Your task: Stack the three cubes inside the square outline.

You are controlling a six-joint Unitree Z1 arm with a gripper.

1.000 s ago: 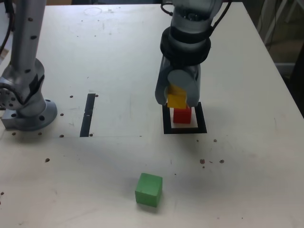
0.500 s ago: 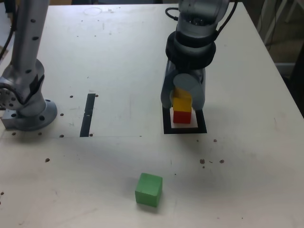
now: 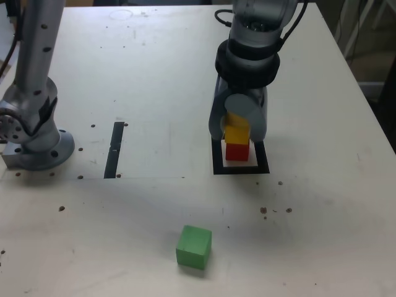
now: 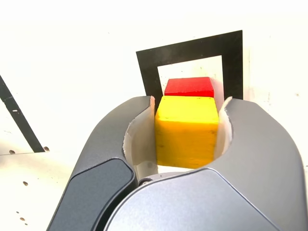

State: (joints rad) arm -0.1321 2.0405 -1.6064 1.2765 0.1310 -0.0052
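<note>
A robot gripper (image 4: 190, 99) is low over a pale table (image 3: 309, 223), its two fingers on either side of a yellow block (image 3: 237, 133). The yellow block appears to sit on a red block (image 3: 237, 152), which stands inside a thick black square outline (image 3: 241, 170). A green block (image 3: 193, 247) lies on the table nearer the exterior camera, well apart from the pair.

The step in hand seems to be setting down the second block. Whether the fingers are clamped on the yellow block or just loosened around it, I cannot tell; the pads are very close to its sides. Contact between yellow and red is likewise probable rather than certain (the fingers hide part of the join).

The next move calls for letting go evenly, then lifting straight up, so that neither pad drags the yellow block off its perch. After that, the green block remains to be fetched and placed on top.

In the exterior view, open table separates the outline from the green block and from the black strip (image 3: 114, 151) to the left. The table's right edge slants away beyond the outline, with bare surface between. The tightest room is beside the yellow block, between the fingers
</note>
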